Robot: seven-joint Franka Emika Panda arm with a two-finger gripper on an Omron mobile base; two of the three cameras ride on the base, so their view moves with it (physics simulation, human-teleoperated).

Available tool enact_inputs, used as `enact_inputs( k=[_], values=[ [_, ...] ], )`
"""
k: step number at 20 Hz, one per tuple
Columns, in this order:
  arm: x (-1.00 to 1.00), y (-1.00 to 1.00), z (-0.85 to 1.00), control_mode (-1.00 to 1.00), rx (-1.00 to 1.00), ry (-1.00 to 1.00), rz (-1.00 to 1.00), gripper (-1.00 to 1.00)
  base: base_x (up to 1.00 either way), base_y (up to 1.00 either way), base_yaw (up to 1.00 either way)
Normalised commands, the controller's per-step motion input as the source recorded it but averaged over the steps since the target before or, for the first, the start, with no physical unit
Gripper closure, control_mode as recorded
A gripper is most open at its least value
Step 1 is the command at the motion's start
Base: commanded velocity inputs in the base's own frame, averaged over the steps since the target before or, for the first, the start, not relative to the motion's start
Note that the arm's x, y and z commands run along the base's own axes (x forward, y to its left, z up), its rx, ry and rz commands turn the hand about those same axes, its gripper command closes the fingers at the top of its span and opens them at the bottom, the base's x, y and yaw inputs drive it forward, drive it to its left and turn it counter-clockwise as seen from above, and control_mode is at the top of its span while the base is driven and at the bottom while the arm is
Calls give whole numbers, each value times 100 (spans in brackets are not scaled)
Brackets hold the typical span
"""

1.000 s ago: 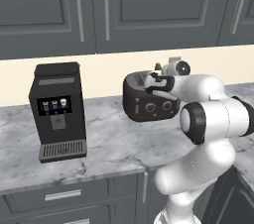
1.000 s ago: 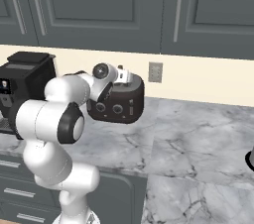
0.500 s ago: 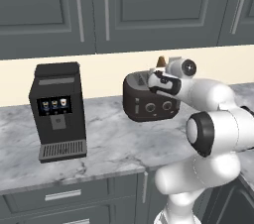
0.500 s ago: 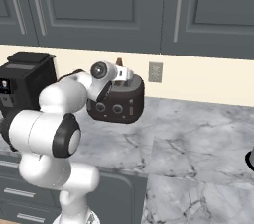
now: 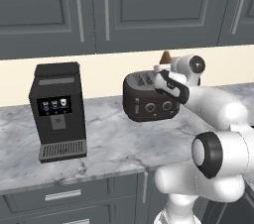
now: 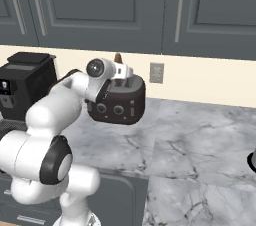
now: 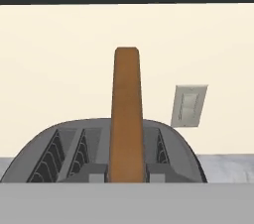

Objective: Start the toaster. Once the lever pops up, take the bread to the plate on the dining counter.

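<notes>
The dark rounded toaster point(image 5: 149, 103) point(image 6: 117, 106) stands on the marble worktop by the wall. My gripper point(image 5: 162, 71) point(image 6: 121, 72) point(image 7: 126, 173) hovers over its top, shut on the bread point(image 5: 165, 57) point(image 6: 118, 59), a brown slice held upright. In the hand view the bread point(image 7: 126, 114) rises edge-on between the fingertips point(image 7: 94, 172), with the toaster's slots point(image 7: 64, 151) behind and below it. The hand hides the slice's lower end in the left base view. The plate and the dining counter are out of view.
A tall black coffee machine point(image 5: 57, 109) point(image 6: 25, 87) stands left of the toaster on the marble worktop point(image 5: 109, 143). There is a wall outlet point(image 6: 156, 72) point(image 7: 188, 105) behind the toaster, and grey upper cabinets hang above. Drawers sit under the worktop's front edge.
The hand has risen a little and drifted right over the toaster, carrying the bread higher. The elbow has swung outward and lower.
</notes>
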Motion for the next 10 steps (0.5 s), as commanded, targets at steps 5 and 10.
enact_inputs(
  k=[5,10],
  values=[
    [-60,0,24,-100,-3,0,0,100,0,0,0],
    [-57,0,2,-100,-2,4,0,100,0,0,0]
  ],
)
